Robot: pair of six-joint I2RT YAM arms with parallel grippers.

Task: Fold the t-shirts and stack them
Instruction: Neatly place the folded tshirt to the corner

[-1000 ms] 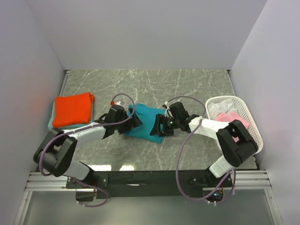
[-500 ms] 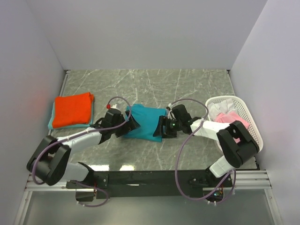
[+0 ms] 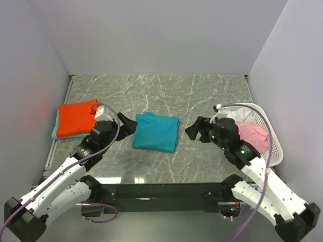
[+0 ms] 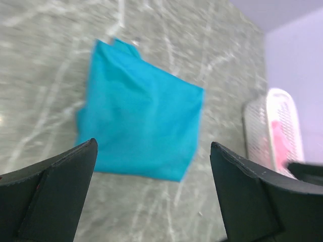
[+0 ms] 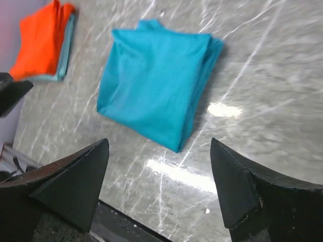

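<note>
Teal-blue cloth sits mid-table: the teal-blue t-shirt (image 3: 155, 132) lies folded into a rough square on the grey marbled table (image 3: 202, 96), between my two arms and touching neither.

The overhead camera gives me the layout. The left gripper (image 3: 130, 123) hangs just left of the shirt and the right gripper (image 3: 194, 130) a little off to its right. At the far left the orange-red t-shirt (image 3: 75, 117) is folded on top of a light teal shirt (image 3: 54, 132), whose edge peeks out on the left and near sides. On the right, a white mesh basket (image 3: 275, 151) holds a pink shirt (image 3: 252, 133) and a white garment (image 3: 242, 113). My right arm crosses in front of the basket's near side.

The wrist cameras settle the jaws. The left gripper (image 4: 153, 151) is spread wide with nothing in it, the teal-blue t-shirt (image 4: 139, 126) beyond it and the basket (image 4: 257, 126) blurred at the right edge. The right gripper (image 5: 159, 143) is almost as wide and also empty. Only its camera shows the teal-blue t-shirt (image 5: 154, 98) layered along the right edge, and the orange-red t-shirt (image 5: 43, 35) stack sits in its upper left corner.
</note>
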